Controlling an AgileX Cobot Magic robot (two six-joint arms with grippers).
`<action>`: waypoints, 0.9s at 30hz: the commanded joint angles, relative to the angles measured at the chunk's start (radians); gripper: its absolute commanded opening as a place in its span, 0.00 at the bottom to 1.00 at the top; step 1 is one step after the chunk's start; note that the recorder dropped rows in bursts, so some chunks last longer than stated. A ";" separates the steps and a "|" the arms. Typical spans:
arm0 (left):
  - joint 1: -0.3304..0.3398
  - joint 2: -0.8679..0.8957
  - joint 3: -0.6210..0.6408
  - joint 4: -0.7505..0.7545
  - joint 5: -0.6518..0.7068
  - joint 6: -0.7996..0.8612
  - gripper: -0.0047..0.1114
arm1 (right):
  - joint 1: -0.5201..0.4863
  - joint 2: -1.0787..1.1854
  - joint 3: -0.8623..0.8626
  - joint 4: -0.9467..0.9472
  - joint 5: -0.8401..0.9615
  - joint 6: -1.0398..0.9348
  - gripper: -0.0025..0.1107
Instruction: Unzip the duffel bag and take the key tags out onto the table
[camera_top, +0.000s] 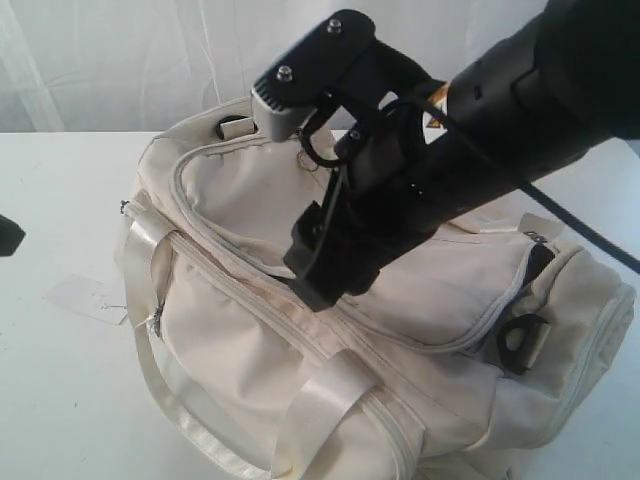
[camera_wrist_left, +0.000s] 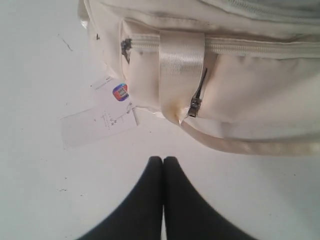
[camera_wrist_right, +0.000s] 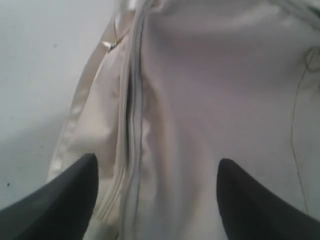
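On white counter (camera_top: 60, 400): one cream duffel bag (camera_top: 250, 340), long axis running upper-left to lower-right in exterior view. Right end effector (camera_wrist_right: 157, 160), jaws wide, over top zipper (camera_wrist_right: 131, 115). Left end effector (camera_wrist_left: 163, 159), jaws together, empty, beside bag near paper tag (camera_wrist_left: 100, 112).

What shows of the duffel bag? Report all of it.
The duffel bag is large, cream, of soft creased fabric, and rests on the white table. Glossy satin straps loop over its near side, a black D-ring sits at one end, and a metal zipper pull hangs on its side. Its long top zipper looks shut. The open right gripper is poised at it; contact cannot be told. A white paper tag lies beside one end.
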 joint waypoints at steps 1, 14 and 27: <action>0.001 -0.058 0.108 -0.097 -0.113 -0.006 0.04 | -0.006 0.006 -0.001 -0.034 0.075 0.081 0.58; 0.001 -0.077 0.108 -0.151 -0.114 -0.004 0.04 | -0.006 0.138 -0.001 -0.017 0.009 0.108 0.43; 0.001 -0.077 0.108 -0.151 -0.114 -0.004 0.04 | -0.006 0.138 -0.001 -0.028 -0.017 0.106 0.07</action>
